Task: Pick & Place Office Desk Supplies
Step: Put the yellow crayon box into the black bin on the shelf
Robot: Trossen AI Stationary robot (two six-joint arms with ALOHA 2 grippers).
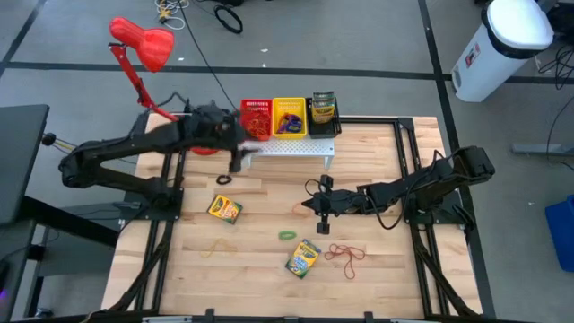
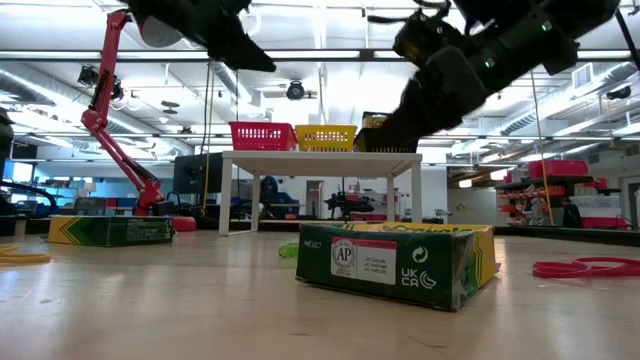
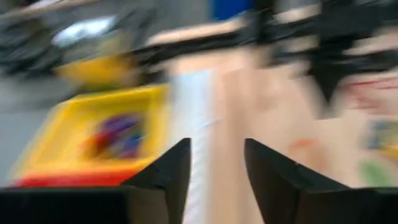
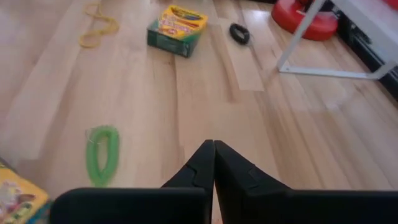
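- The worktop [image 1: 269, 269] is a wooden surface, and the supplies lie scattered on its near half, I think so that the arms can collect them one by one.
- The white rack [image 1: 291, 148] stands at the far edge and carries a red bin [image 1: 256, 117], a yellow bin [image 1: 289, 117] and a black bin with crayon boxes in it. The bins seem to be the places for sorting.
- The red lamp [image 1: 142, 43] stands at the far left and is not part of the work.
- The left pincer [image 1: 235, 154] is raised just beside the rack, near the red bin. Its fingers stand apart with nothing between them. The wrist view is blurred, so probably the arm is moving.
- The right pincer [image 4: 213, 163] is low over the middle of the worktop, shut and empty.
- Two crayon boxes lie flat: one [image 1: 224, 209] on the left, another [image 1: 303, 257] near the front.
- Loose bands lie apart from each other: green band [image 4: 102, 152] near the right pincer, red bands [image 1: 347, 255] on the right, yellow band [image 1: 218, 246] on the left, a dark one [image 1: 223, 179] near the rack.
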